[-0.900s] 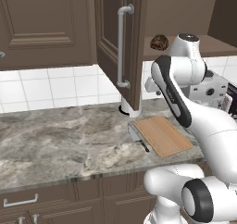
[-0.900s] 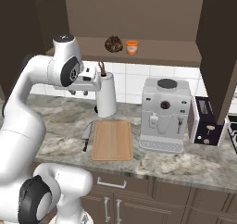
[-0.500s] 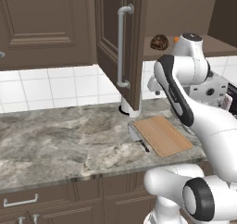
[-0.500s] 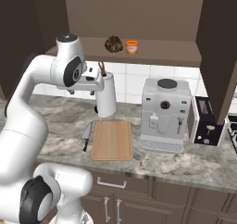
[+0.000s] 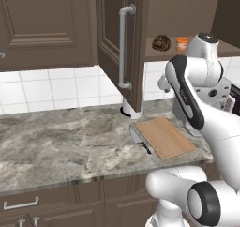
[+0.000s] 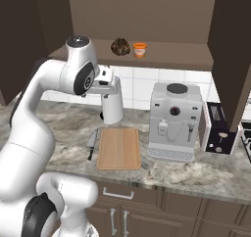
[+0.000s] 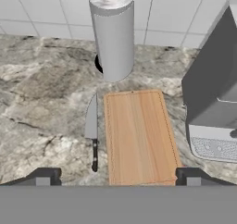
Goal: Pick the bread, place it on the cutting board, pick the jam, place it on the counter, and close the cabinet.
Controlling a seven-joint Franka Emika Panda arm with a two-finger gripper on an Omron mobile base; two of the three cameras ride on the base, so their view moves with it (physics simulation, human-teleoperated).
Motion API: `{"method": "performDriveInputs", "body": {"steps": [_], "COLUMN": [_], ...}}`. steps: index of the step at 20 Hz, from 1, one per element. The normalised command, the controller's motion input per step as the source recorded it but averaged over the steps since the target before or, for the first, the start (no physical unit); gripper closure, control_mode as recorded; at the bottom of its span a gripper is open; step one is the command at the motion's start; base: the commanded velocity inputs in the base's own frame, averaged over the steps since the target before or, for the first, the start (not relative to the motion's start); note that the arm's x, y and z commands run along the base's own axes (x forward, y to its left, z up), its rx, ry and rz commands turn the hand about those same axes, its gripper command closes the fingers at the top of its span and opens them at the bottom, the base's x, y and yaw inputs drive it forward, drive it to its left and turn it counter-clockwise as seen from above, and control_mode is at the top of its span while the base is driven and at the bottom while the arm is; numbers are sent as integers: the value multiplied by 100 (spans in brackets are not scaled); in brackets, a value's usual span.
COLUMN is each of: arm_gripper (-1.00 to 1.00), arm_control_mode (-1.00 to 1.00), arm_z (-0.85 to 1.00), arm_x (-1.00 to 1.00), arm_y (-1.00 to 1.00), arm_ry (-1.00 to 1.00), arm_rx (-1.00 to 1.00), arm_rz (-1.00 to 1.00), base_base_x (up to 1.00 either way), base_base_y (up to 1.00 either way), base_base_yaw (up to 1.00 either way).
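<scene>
- Since the gripper (image 7: 118,177) hangs wide open and empty over the cutting board (image 7: 140,136), nothing's done yet.
- Knife (image 7: 92,130) at the board's 9 o'clock.
- Up on the cabinet (image 6: 147,55) shelf: bread (image 6: 120,46), with jam (image 6: 140,49) at its 3 o'clock. Door (image 5: 123,43) not closed.

Cutting board (image 7: 139,137) — matt grained wood; counter (image 7: 41,102) — marbled stone; knife (image 7: 92,126) blade — metal.
</scene>
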Motion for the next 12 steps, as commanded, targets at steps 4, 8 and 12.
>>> {"method": "performDriveInputs", "body": {"steps": [4, 8, 12], "arm_gripper": [-100, -100, -100], "arm_control_mode": [-100, -100, -100], "arm_z": [11, 16, 16], "arm_x": [0, 0, -1], "arm_y": [-19, -19, -18], "arm_ry": [-14, -18, -16], "arm_rx": [0, 0, 0], "arm_rz": [0, 0, 0], "base_base_x": [0, 0, 0], "base_base_y": [0, 0, 0], "base_base_yaw": [0, 0, 0]}}
